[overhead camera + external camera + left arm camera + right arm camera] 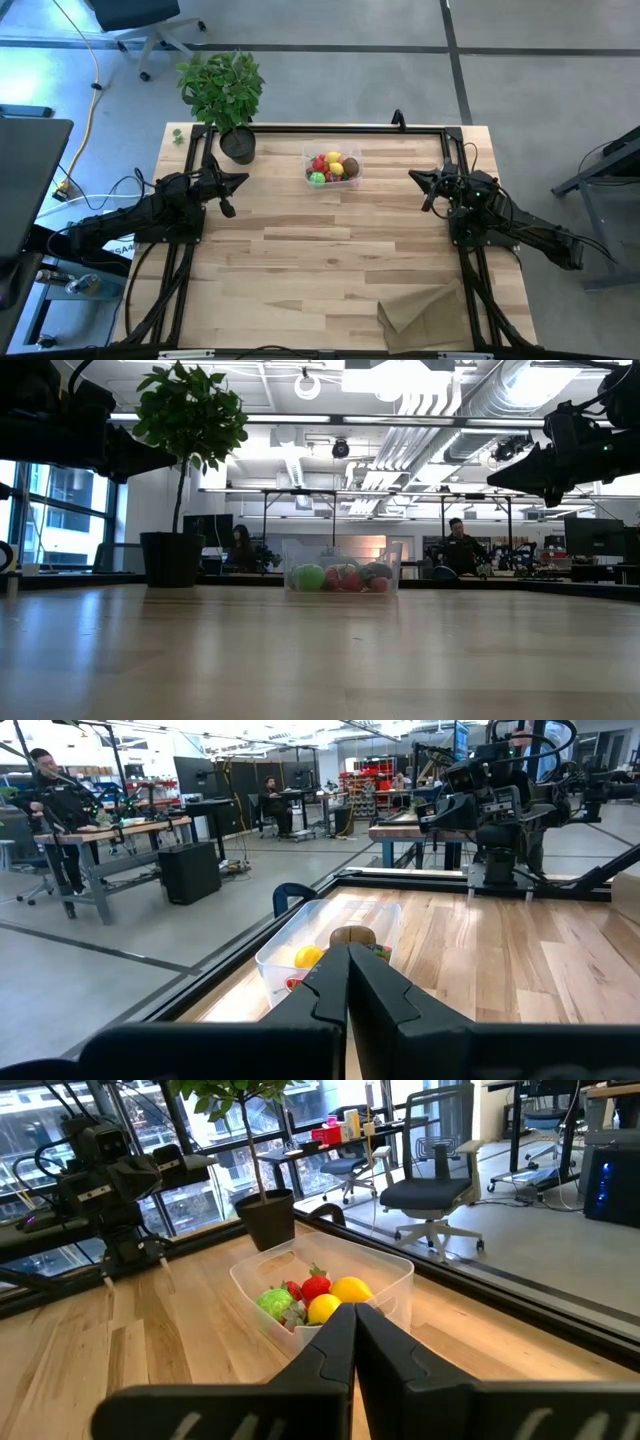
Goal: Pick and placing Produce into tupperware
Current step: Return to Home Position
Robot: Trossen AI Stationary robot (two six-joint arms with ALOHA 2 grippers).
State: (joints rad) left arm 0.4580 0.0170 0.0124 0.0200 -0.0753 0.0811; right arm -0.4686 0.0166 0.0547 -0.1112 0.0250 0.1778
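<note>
The clear tupperware [333,166] stands on the table near its far edge, midway between the arms. Inside it lie yellow lemons [334,158], a green lime [318,178], a brown kiwi [352,165] and red berries [320,163]; the right wrist view shows the same tupperware [325,1295] with the lime [273,1301] and a lemon [350,1289]. My left gripper [238,180] hovers shut to the tupperware's left, above the table. My right gripper [416,176] hovers shut to its right. Neither holds anything.
A leafy potted plant [224,95] stands at the far left corner. A tan paper bag [428,315] lies flat at the near right edge. A black frame [398,122] borders the table. Bare wood [320,250] stretches between the arms. People sit at desks in the room behind.
</note>
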